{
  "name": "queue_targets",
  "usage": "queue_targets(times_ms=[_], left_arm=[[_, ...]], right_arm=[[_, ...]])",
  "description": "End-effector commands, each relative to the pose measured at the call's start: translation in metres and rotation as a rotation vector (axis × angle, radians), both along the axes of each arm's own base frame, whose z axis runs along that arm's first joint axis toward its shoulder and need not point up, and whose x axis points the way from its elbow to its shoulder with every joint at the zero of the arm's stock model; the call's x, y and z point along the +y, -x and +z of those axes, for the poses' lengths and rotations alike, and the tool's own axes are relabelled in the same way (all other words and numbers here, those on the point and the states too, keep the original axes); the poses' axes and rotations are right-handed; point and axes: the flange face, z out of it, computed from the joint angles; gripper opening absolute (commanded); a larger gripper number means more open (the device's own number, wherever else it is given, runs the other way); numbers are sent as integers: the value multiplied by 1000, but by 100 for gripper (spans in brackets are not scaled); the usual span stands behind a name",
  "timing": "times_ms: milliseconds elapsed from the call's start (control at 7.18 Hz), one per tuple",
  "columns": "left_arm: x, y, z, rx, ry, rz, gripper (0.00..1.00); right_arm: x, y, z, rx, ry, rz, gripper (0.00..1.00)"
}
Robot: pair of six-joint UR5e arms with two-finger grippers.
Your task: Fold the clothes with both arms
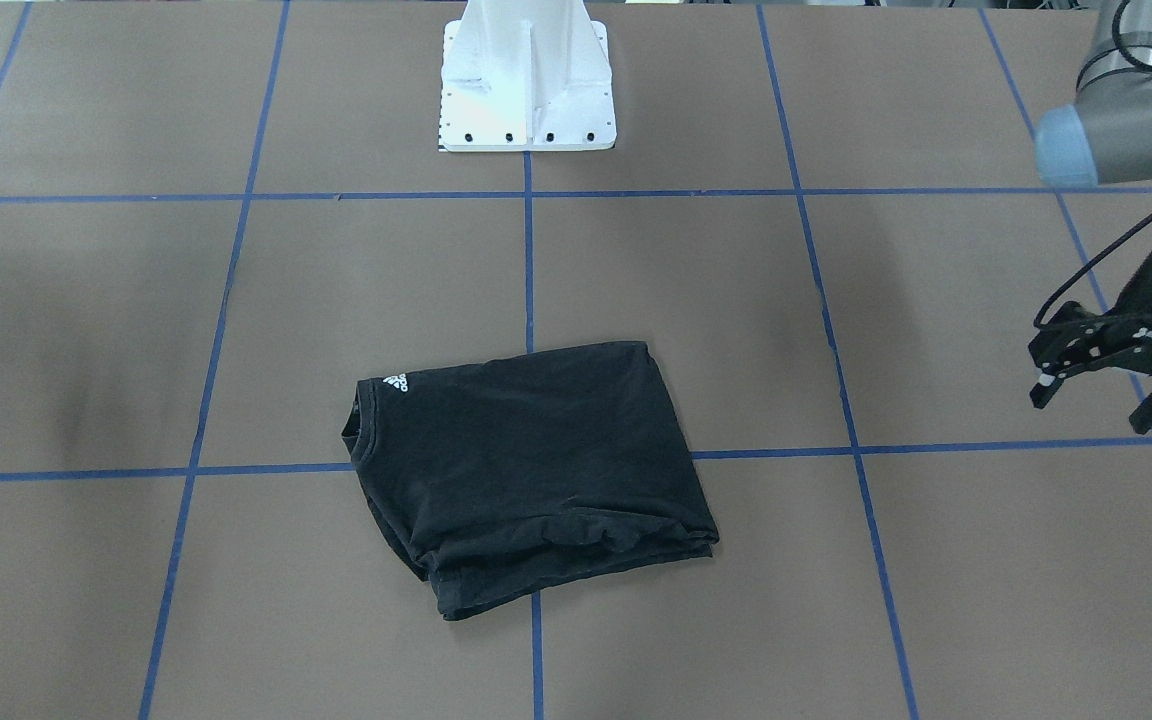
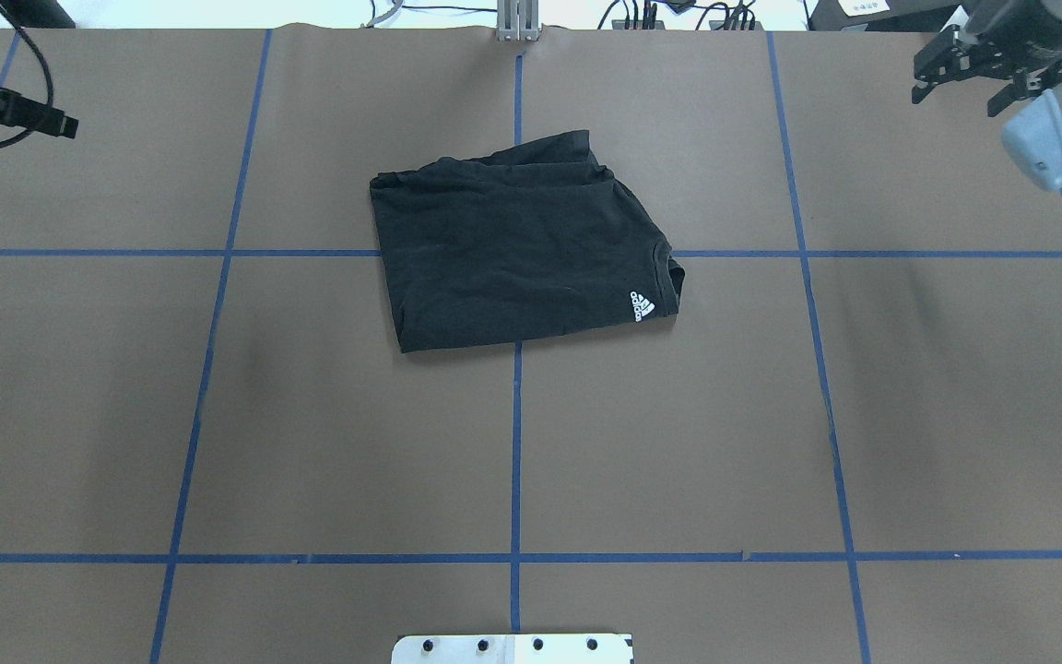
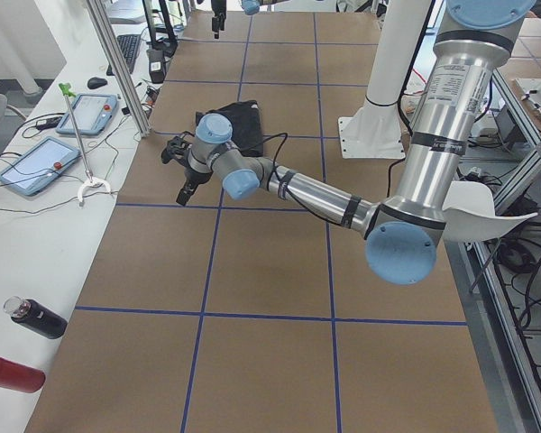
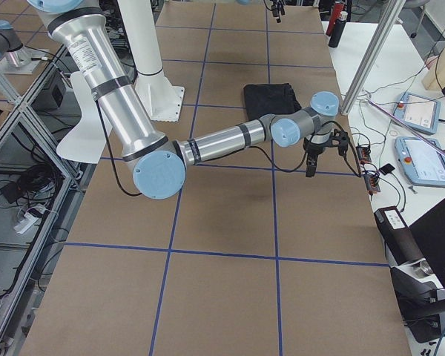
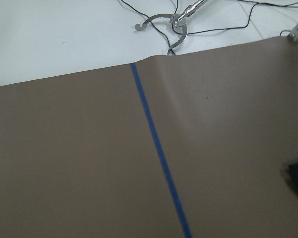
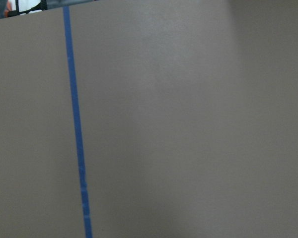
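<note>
Left gripper [image 1: 1096, 406]: jaws spread wide with nothing between them. The fingertips point down above the table [image 1: 936, 600], out near its edge on my left.

Right gripper [image 2: 957, 92]: jaws likewise apart and bare, hanging over the far corner on my right. The front view shows only a sliver of it.

Left arm [image 3: 307, 189] and right arm [image 4: 222, 139] each reach low and long across the brown surface.

T-shirt [image 1: 536, 470]: well apart from both grippers. It lies mid-table, folded into a rough rectangle, straddling the crossing of two blue tape lines [image 1: 529, 270]. The collar [image 1: 361, 440] faces my right, with a small white logo [image 1: 396, 381] just beside it on the top layer. Layered hems bunch along the edge away from me.

Left wrist view: brown paper, one blue line, and a dark patch at the right margin. That patch is possibly the shirt, but too little shows to tell.

Right wrist view: brown paper and one blue line.

White pedestal [image 1: 526, 80] stands at my side of the table.
</note>
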Motion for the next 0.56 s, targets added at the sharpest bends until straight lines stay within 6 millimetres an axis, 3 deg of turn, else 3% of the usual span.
queue_targets(times_ms=[0,139,279,418], left_arm=[[38,82,58,2,-10,85,100],[56,105,81,-25,-24,99,100],[71,119,96,-34,-2,85,100],[81,121,109,-38,24,83,100]], right_arm=[[50,-65,17,62,-27,-136,100],[81,-89,28,71,-28,-148,100],[111,-98,38,72,-28,-149,100],[129,-101,40,71,-28,-153,100]])
